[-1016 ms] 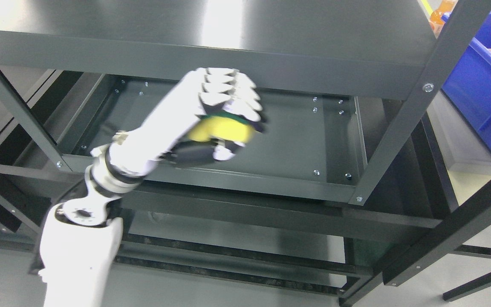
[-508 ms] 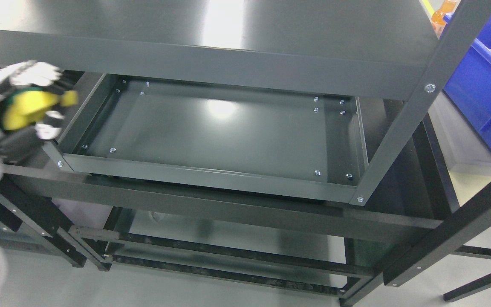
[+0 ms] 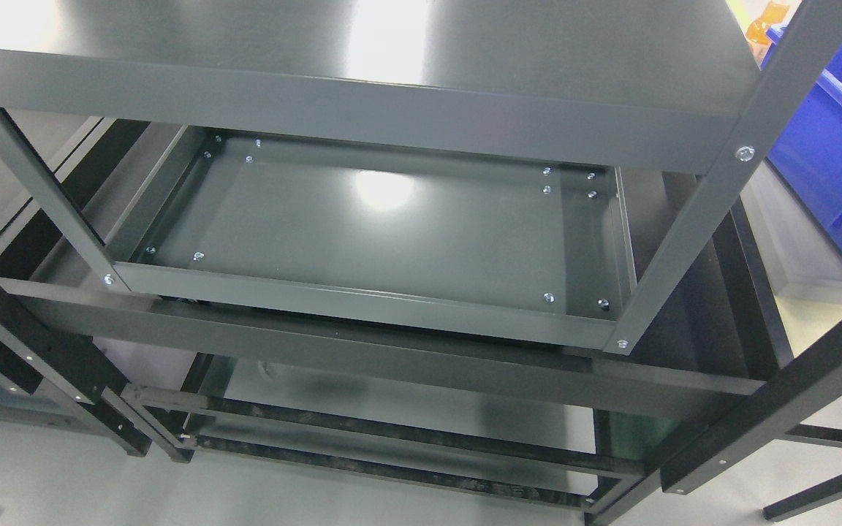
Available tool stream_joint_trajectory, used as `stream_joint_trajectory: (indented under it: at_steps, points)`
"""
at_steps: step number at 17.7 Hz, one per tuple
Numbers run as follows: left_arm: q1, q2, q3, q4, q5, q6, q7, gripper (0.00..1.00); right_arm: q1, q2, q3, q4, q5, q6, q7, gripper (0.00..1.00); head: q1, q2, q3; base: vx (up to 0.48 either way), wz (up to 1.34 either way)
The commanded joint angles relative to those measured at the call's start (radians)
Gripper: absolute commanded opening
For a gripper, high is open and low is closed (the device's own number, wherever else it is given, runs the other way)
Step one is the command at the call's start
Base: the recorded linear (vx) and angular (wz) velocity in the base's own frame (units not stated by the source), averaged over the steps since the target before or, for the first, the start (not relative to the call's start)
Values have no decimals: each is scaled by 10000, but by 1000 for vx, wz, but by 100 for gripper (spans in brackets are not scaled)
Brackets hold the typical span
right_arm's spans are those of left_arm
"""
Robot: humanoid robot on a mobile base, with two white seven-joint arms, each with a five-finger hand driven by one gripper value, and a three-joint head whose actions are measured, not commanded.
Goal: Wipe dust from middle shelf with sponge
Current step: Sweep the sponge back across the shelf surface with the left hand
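No hand or sponge shows, so grip and sponge's place cannot be told, and judging by the bare middle shelf [image 3: 392, 234] at centre, wiping looks done or paused, any next pass needing the sponge brought in, with the top shelf [image 3: 362, 44] at 12 and a blue bin [image 3: 830, 146] at 2.
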Motion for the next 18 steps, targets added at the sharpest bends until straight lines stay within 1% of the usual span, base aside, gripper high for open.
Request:
stream_joint_trajectory:
  at_steps: [1, 3, 5, 8, 9, 10, 11, 13, 14, 18]
  points:
    - [34, -424, -2086, -1086, 72, -23, -33, 0, 0, -175, 9, -174, 0, 7, -8, 100, 0, 0, 0, 0, 0]
    - [3, -1373, -4156, -1931, -309, -23, -48, 0, 0, -175, -6, -174, 0, 7, -8, 100, 0, 0, 0, 0, 0]
    - [-423, -2202, -5174, -2255, -1013, -23, -63, 0, 0, -175, -6, -174, 0, 7, -8, 100, 0, 0, 0, 0, 0]
    - [-1375, -3905, -5852, -2272, -2149, -23, -94, 0, 0, -175, -6, -174, 0, 7, -8, 100, 0, 0, 0, 0, 0]
    - [-1697, -4578, -6082, -2272, -2517, -23, -94, 0, 0, -175, -6, -174, 0, 7, -8, 100, 0, 0, 0, 0, 0]
    - [-2004, -5054, -6357, -2272, -2778, -23, -94, 0, 0, -175, -6, -174, 0, 7, -8, 100, 0, 0, 0, 0, 0]
    - [-2219, -5054, -6694, -2272, -3024, -23, -109, 0, 0, -175, -6, -174, 0, 7, -8, 100, 0, 0, 0, 0, 0]
    - [-2451, -5054, -7949, -2272, -3256, -23, 28, 0, 0, -175, -6, -174, 0, 7, -8, 100, 0, 0, 0, 0, 0]
    - [-2482, -5054, -8624, -2287, -3272, -23, 256, 0, 0, -175, 9, -174, 0, 7, -8, 100, 0, 0, 0, 0, 0]
    - [-2666, -5054, -10375, -2257, -3379, -23, 933, 0, 0, -175, 9, -174, 0, 7, -8, 100, 0, 0, 0, 0, 0]
